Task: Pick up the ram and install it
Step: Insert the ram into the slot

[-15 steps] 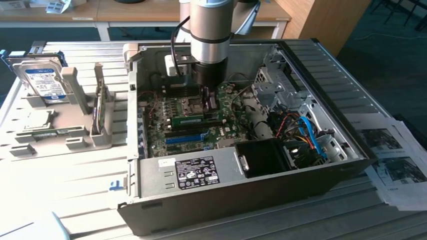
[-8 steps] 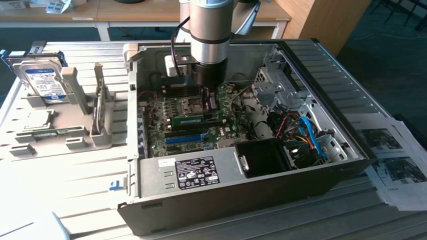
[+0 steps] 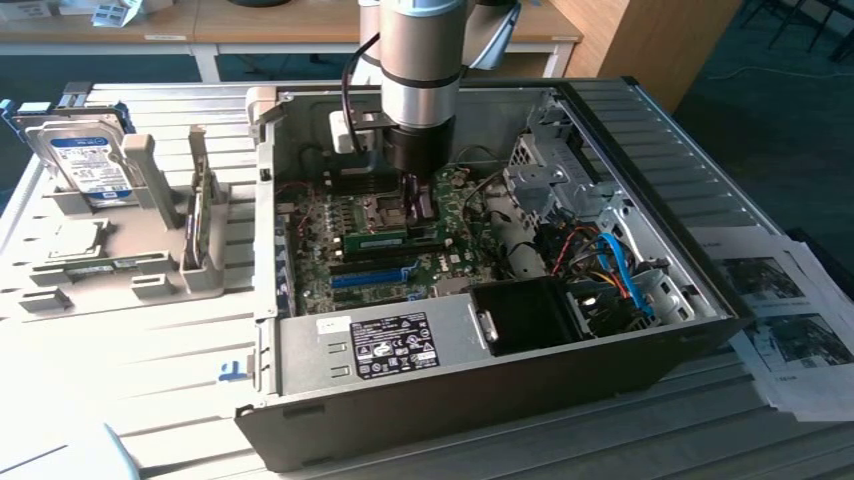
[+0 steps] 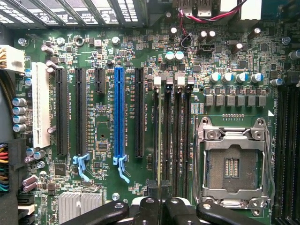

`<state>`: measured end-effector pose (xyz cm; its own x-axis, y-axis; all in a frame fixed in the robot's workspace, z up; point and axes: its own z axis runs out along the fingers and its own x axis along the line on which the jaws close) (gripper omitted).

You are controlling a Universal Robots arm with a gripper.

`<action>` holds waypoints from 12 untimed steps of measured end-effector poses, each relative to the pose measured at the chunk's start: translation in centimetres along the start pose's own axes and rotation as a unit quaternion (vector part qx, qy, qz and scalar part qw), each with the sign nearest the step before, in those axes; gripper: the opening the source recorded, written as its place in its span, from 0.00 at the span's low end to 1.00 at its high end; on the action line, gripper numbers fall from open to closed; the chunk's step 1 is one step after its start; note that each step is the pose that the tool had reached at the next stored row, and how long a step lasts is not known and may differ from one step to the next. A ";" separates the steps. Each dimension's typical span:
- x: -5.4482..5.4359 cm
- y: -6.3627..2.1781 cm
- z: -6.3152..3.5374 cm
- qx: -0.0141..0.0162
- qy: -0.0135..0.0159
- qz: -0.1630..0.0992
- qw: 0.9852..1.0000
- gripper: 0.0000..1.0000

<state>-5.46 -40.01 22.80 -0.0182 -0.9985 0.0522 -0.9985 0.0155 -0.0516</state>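
Wrist view: we note even, soft light on the motherboard (image 4: 105, 56) ahead of the fingers (image 4: 151, 211), with small glints on the socket frame (image 4: 232, 126) beside them. Exterior view: counter (image 3: 134, 350), well away from the fingers, blown nearly white by strong light; case (image 3: 441, 400) interior around them shaded.

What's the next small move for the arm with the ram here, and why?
Probably a short, straight push down. The gripper looks shut on the ram, which lies along the black memory slots beside the processor socket. I can't tell whether the stick is fully seated, so pressing it gently into its slot seems the sensible step.
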 end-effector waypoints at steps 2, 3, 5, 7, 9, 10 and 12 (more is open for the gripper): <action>0.0 0.00 0.00 0.000 0.000 0.000 1.000 0.12; 0.0 0.00 0.00 0.000 0.000 0.000 1.000 0.12; 0.0 0.00 0.00 0.000 0.000 0.000 1.000 0.12; 0.0 0.00 0.00 0.000 0.000 0.000 1.000 0.12; 0.0 0.00 0.00 0.000 0.000 0.000 1.000 0.12; 0.0 -0.01 0.00 0.000 0.000 0.000 1.000 0.12; 0.0 -0.01 0.00 0.000 0.000 0.000 1.000 0.12</action>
<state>-5.45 -40.01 22.80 -0.0182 -0.9985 0.0522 -0.9985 0.0155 -0.0516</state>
